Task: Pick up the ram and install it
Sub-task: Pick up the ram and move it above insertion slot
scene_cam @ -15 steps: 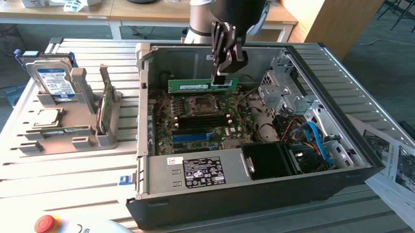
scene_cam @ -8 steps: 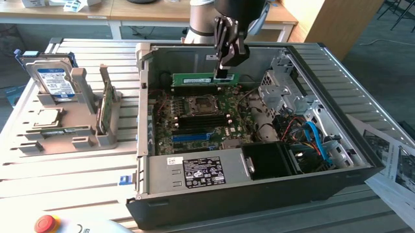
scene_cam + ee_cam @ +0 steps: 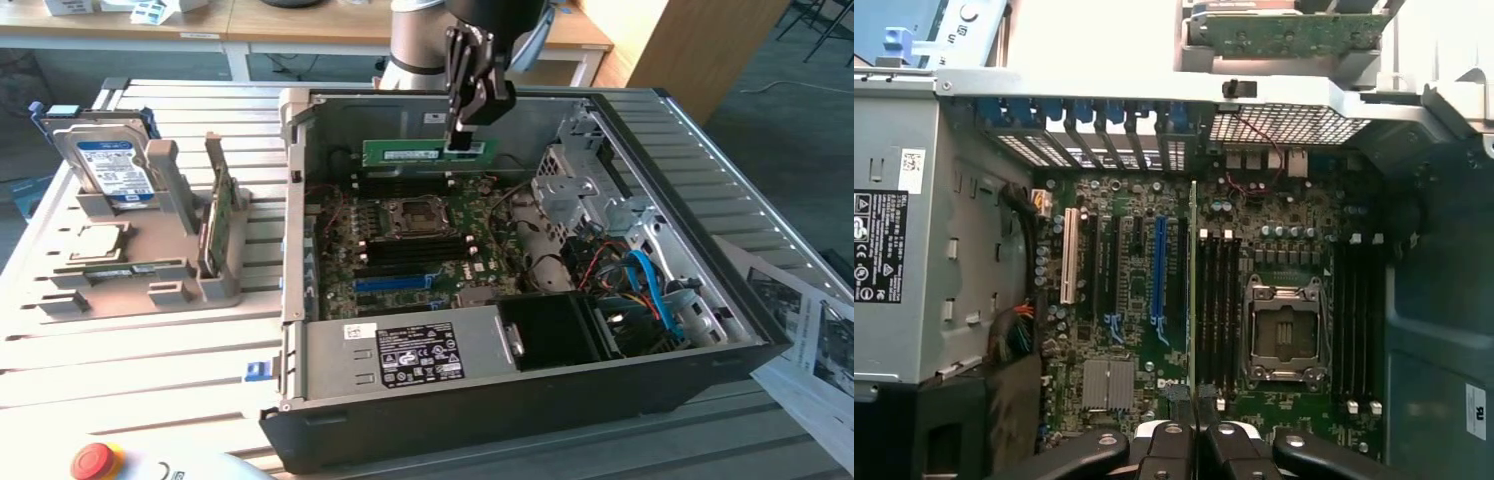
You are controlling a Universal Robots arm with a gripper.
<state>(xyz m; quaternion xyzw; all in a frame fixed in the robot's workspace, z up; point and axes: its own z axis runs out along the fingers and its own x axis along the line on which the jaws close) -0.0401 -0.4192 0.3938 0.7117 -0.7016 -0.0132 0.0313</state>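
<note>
The gripper (image 3: 463, 143) hung above the open computer case (image 3: 296, 250), its jaws clamped on the top edge of the ram (image 3: 414, 153). The stick was level, its long lower edge facing down toward the motherboard (image 3: 454, 215). It sat high over the board, by the black memory slots (image 3: 400, 184) on the near side of the processor socket (image 3: 411, 214), not seated in them.

In the wrist view the ram (image 3: 1193, 280) showed edge-on as a thin line running away from the gripper (image 3: 1194, 440). There it lay just beside the memory slots (image 3: 1219, 300), between them and a blue slot (image 3: 1159, 280).

The space over the socket (image 3: 1284, 335) was open. A metal drive cage (image 3: 581, 190) and blue cables (image 3: 647, 280) crowded the side of the case on the exterior view's right. The power supply (image 3: 400, 355) closed off the near end.

Outside the case, on the exterior view's left, a grey holder (image 3: 147, 275) kept a hard drive (image 3: 107, 160) and a green card (image 3: 214, 225) upright, well apart from the gripper.
</note>
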